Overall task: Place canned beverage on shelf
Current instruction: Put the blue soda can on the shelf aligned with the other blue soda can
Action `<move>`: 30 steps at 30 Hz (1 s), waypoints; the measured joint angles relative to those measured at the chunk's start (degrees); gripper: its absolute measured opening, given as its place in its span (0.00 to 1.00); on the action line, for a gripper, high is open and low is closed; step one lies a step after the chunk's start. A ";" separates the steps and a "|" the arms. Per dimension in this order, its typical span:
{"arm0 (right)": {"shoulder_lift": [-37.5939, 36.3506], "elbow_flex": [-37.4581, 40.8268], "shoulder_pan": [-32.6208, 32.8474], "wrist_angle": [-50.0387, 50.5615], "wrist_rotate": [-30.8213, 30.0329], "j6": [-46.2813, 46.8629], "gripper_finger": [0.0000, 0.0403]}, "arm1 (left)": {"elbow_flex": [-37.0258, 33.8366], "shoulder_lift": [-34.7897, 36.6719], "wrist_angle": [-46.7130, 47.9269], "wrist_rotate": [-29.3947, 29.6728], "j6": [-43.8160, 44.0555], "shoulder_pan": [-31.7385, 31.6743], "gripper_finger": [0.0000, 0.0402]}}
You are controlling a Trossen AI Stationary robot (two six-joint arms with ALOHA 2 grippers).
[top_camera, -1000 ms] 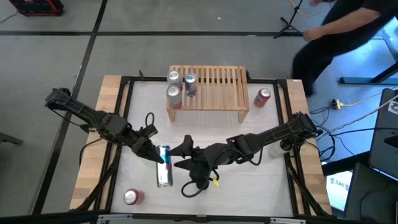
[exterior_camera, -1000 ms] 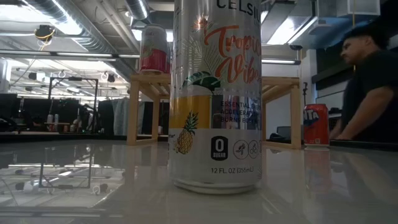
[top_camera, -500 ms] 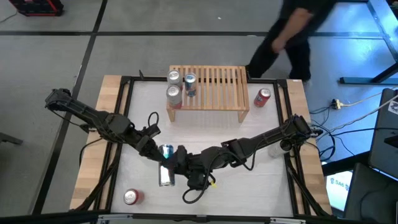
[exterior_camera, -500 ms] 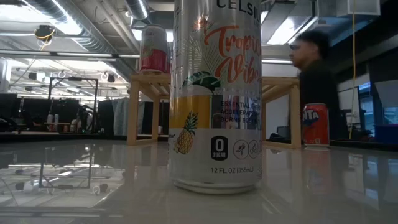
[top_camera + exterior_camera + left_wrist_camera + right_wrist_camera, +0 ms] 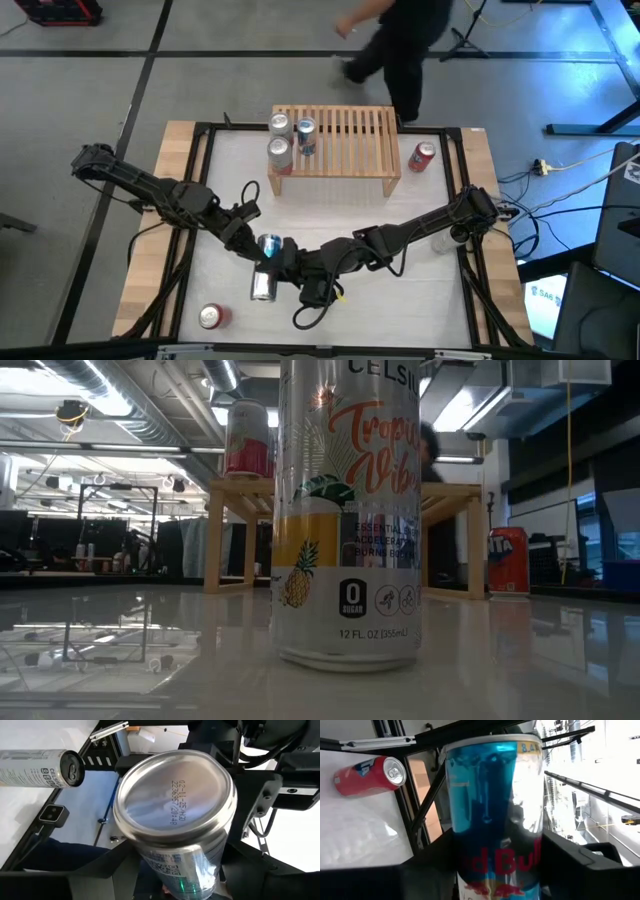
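Observation:
A blue and silver canned beverage (image 5: 268, 243) hangs in the air over the middle of the table, between both grippers. My left gripper (image 5: 257, 246) comes at it from the table's left and is shut on it. In the left wrist view the can's bottom end (image 5: 175, 802) faces the camera. My right gripper (image 5: 284, 262) reaches in from the right, and its fingers stand on both sides of the same can (image 5: 495, 820). The light-wood shelf (image 5: 345, 135) stands at the far side, with three cans on its left end. My left gripper pinches the can's round wall (image 5: 192, 870) between its two fingers (image 5: 102, 870), just behind the bottom end. It comes in level from the table's left. The can is lifted clear of the table and lies about level. My right gripper has the can's wall (image 5: 462, 857) between its two fingers (image 5: 427, 862), at the height of the red lettering. It comes in about level from the table's right, fingers across the can. The can is clear of the table.
A tall silver can (image 5: 263, 288) stands on the table just nearer than the grippers and fills the low view (image 5: 347, 510). One red can (image 5: 210, 317) sits near the left front corner. Another red can (image 5: 423, 156) stands right of the shelf. A person (image 5: 400, 35) walks beyond the far edge.
My right gripper has moved toward the table's left, up to the blue can. Its fingers, spread wide a second ago, have narrowed around the can. My left gripper has kept its hold. The person behind the table has walked from right to left.

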State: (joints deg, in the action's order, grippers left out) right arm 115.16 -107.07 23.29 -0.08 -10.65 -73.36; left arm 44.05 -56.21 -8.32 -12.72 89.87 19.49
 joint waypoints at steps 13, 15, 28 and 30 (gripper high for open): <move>-0.94 -0.60 2.16 0.35 -11.38 -3.80 0.50 | 0.04 1.22 -0.25 9.18 -5.00 0.02 0.57; -1.49 -1.53 2.53 1.34 -13.00 -4.19 0.50 | 0.07 2.46 -0.49 11.39 -6.12 -0.38 0.57; -2.41 -15.24 3.48 10.22 -22.28 10.43 0.48 | -0.21 8.89 -5.24 24.98 -20.11 -1.05 0.56; -3.03 -17.75 4.46 11.69 -22.41 13.54 0.48 | 0.05 9.55 -7.31 25.73 -22.52 -1.08 0.56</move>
State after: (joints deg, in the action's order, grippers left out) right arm 112.13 -124.82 27.75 11.62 -33.07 -59.82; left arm 44.10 -46.65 -15.63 13.01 67.35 18.41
